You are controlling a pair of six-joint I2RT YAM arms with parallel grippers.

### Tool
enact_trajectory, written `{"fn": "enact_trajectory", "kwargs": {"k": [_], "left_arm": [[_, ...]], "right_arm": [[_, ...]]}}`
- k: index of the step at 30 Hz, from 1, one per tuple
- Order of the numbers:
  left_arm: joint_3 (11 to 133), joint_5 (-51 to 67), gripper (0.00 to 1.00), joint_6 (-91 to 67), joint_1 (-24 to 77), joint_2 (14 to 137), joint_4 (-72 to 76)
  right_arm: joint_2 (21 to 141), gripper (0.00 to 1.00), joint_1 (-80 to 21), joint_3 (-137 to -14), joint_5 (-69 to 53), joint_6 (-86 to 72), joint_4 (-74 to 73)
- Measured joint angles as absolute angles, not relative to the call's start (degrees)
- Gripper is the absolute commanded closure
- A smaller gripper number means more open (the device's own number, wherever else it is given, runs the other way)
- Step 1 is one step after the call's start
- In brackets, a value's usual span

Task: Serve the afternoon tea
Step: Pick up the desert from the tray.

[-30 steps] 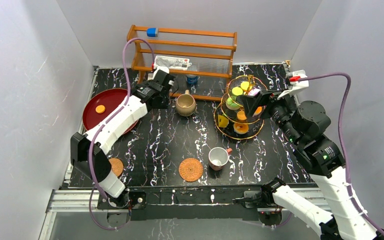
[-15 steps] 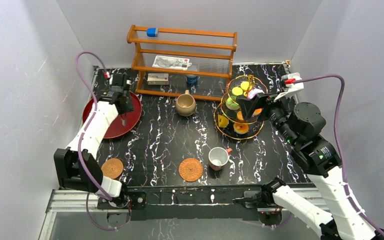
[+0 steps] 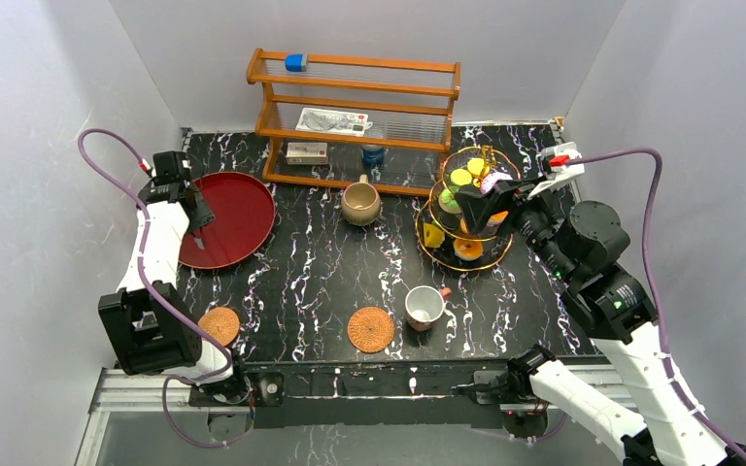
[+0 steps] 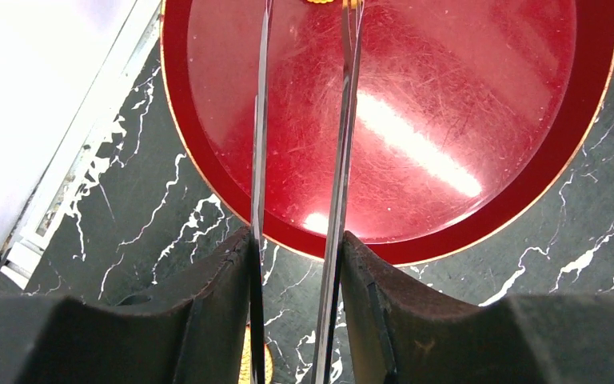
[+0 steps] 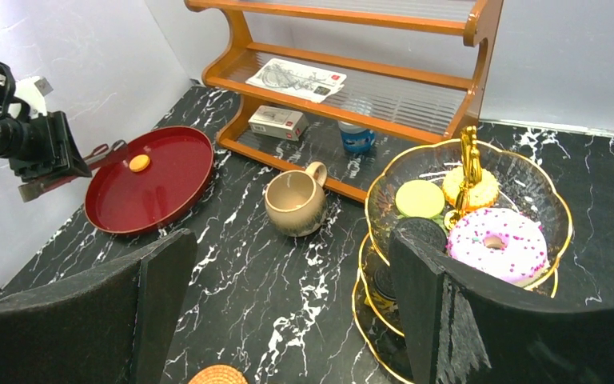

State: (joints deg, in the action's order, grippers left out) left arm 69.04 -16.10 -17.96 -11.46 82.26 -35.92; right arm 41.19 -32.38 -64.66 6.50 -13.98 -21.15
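My left gripper (image 4: pixel 296 236) is shut on a pair of thin metal tongs (image 4: pixel 344 120), whose blades reach over the red tray (image 4: pixel 448 96) toward a small orange pastry (image 5: pixel 138 163) lying on it. In the top view that gripper (image 3: pixel 192 221) hangs over the tray's left side and hides the pastry. My right gripper (image 5: pixel 292 240) stands open and empty, by the gold-rimmed tiered glass stand (image 3: pixel 487 263), which carries a pink donut (image 5: pixel 500 244) and other pastries. The tan mug (image 3: pixel 359 204) stands mid-table. The white red-handled cup (image 3: pixel 424 307) sits beside one woven coaster (image 3: pixel 370 329). The other coaster (image 3: pixel 219 325) lies at the front left.
A wooden rack (image 3: pixel 359 92) with a box, a can and a packet lines the back wall. White walls close in on the left and right. Black marble tabletop (image 3: pixel 311 262) stretches between tray, mug and cup.
My left arm has swung left with the tongs, from near the mug and rack to the tray's left side. The right gripper has edged slightly left by the stand.
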Motion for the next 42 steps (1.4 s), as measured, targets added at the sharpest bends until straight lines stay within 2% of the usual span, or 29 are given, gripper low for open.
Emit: {"fn": "enact_trajectory", "kwargs": {"k": [13, 42], "left_arm": [[68.8, -13.9, 0.54, -17.3, -12.3, 85.7, -34.9], [67.0, -13.8, 0.52, -17.1, -13.4, 92.6, -29.3]], "right_arm": [[39.9, 0.01, -32.4, -62.8, 6.2, -13.1, -18.2], [37.4, 0.01, -32.4, -62.2, 7.4, -11.7, -17.8]]}}
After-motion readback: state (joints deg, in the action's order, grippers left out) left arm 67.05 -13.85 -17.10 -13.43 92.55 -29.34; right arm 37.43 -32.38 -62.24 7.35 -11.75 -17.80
